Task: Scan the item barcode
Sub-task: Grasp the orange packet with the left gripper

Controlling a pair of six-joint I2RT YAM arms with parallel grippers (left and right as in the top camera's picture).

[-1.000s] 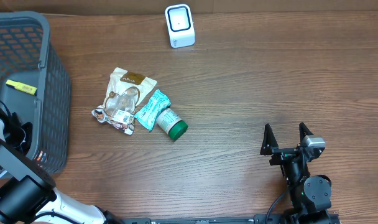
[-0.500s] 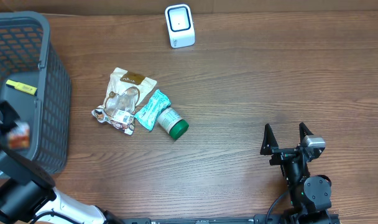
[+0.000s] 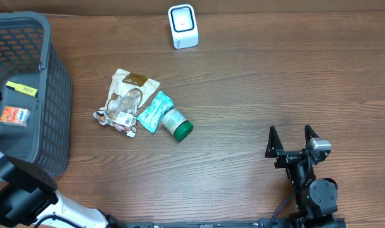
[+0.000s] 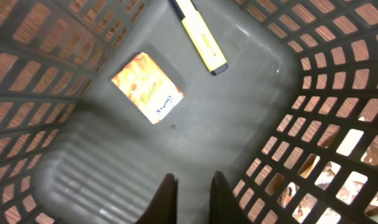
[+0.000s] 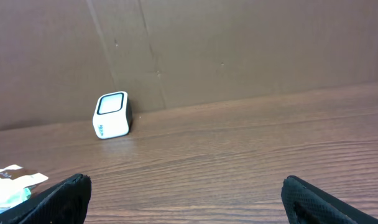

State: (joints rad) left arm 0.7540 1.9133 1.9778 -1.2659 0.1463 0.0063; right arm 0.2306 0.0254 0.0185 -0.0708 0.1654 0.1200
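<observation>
Two jaws narrowly parted and empty, the left pincer (image 4: 193,179) hangs over an orange packet (image 4: 147,87) and a yellow marker (image 4: 201,36) on the floor of the basket (image 4: 114,174) at left. The right pincer (image 3: 290,130) gapes wide, empty, near right. A pouch (image 3: 126,95), teal sachet (image 3: 154,111) and bottle (image 3: 176,125) lie midway on the worktop (image 3: 256,82), with the scanner (image 3: 183,26) beyond.

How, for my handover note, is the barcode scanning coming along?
Not done yet: orange packet and yellow marker lie in the grey mesh basket. In hand: nothing; left gripper hangs empty over the basket, right gripper idles open. Left: brown pouch, teal packet and green-capped bottle on the wooden table, away from the white scanner.
</observation>
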